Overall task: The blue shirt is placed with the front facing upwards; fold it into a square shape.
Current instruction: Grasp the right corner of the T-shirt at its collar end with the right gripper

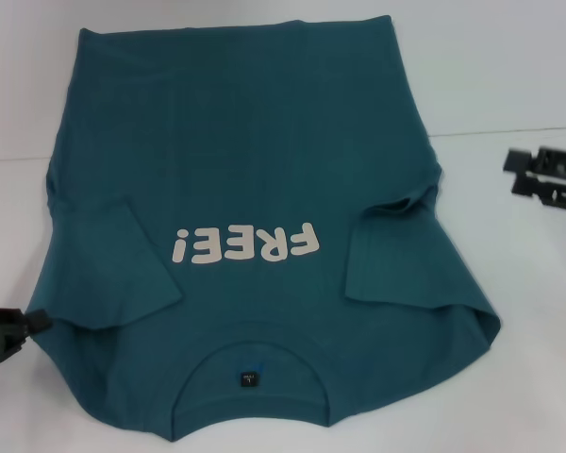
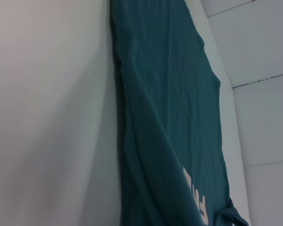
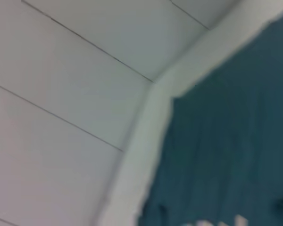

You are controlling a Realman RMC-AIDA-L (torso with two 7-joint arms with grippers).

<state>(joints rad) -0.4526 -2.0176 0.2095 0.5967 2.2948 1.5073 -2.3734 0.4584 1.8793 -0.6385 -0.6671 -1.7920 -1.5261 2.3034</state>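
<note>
The blue shirt (image 1: pixel 264 160) lies flat on the white table (image 1: pixel 538 311), front up, with its white "FREE!" print (image 1: pixel 245 245) and the collar with its black neck label (image 1: pixel 250 378) at the near edge. Both short sleeves (image 1: pixel 113 274) are turned in over the body. My left gripper (image 1: pixel 14 328) sits low at the near left, right against the shirt's shoulder edge. My right gripper (image 1: pixel 521 173) hovers at the far right, open, a good gap away from the cloth. Each wrist view shows the shirt, the table and the white panelled surfaces beyond.
A seam in the tabletop runs behind the right gripper, and the shirt's hem reaches past it at the top. White panelled surfaces (image 3: pixel 61 70) lie beyond the table. Bare tabletop shows on both sides of the shirt.
</note>
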